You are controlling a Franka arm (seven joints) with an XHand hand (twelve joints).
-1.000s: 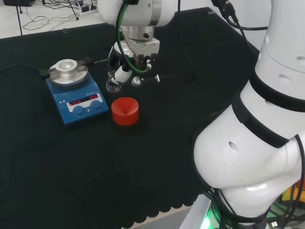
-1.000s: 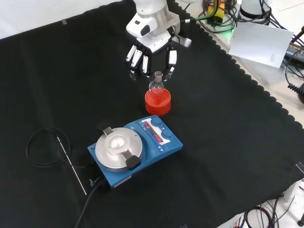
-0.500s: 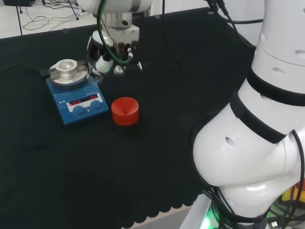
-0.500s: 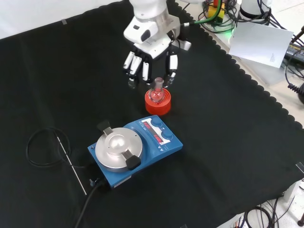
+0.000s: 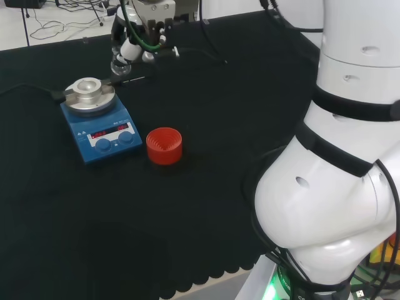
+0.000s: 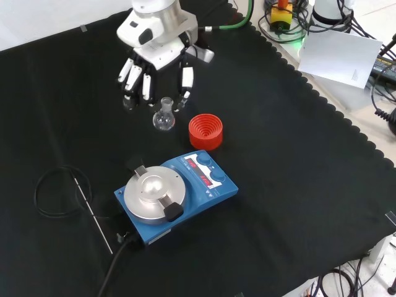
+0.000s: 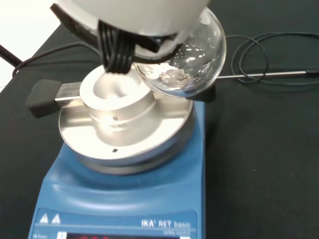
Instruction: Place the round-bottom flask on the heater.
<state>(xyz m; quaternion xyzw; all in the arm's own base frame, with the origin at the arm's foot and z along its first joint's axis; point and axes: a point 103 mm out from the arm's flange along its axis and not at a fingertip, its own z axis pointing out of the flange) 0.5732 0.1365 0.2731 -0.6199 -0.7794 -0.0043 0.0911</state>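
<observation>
Now the hand (image 6: 151, 65) holds the round-bottom flask (image 6: 163, 116) by its neck, with the fingers (image 6: 185, 80) and the thumb closed around it, and the round part of the flask hangs under the hand, above the table (image 6: 297, 185) and not touching it. In the front view the flask is to the left of the red ribbed stand (image 6: 205, 132), clearly apart from it, and higher in the picture than the heater (image 6: 176, 193). In the head view the hand (image 5: 134, 40) is behind the heater (image 5: 97, 119) and a little to its right, and the red stand (image 5: 164, 145) is just beside the heater's right edge. In the wrist view the glass bulb (image 7: 185, 59) is close over the far rim of the heater's silver top (image 7: 124, 124), beside the hollow in the middle and not in it. A thin metal rod with a black cable (image 6: 62, 192) lies on the cloth to the left of the heater in the front view.
</observation>
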